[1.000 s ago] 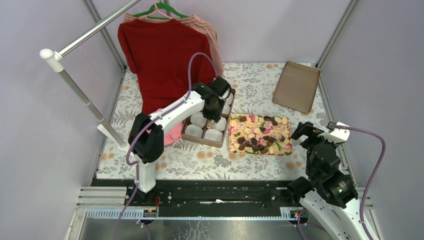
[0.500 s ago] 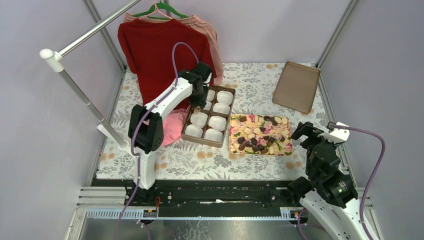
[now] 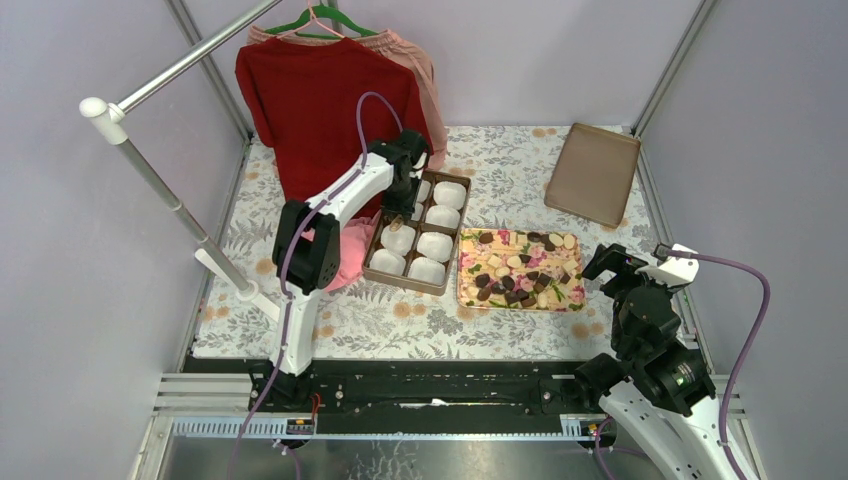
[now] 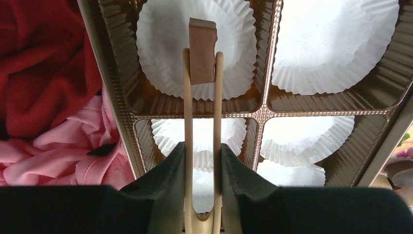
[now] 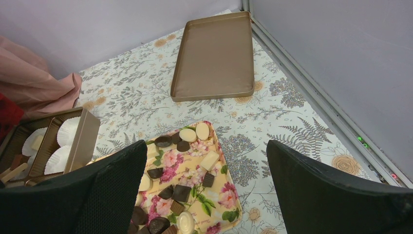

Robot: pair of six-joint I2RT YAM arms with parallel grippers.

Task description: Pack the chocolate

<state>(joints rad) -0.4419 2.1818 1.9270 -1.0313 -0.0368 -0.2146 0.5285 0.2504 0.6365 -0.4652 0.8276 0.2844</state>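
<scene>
Many dark and cream chocolate pieces lie on the flower-patterned tray; they also show in the right wrist view. My left gripper is shut on cream tongs. The tongs pinch a squarish brown chocolate just above a white paper cup in the left column of the gold box. My right gripper is open and empty, to the right of the tray.
A gold lid lies at the back right. A red shirt hangs behind the box, and pink cloth lies against the box's left side. A rack pole stands at the left.
My left gripper moved left and back, from over the box's middle to its left column, carrying the tongs and chocolate. The right arm has not moved.
</scene>
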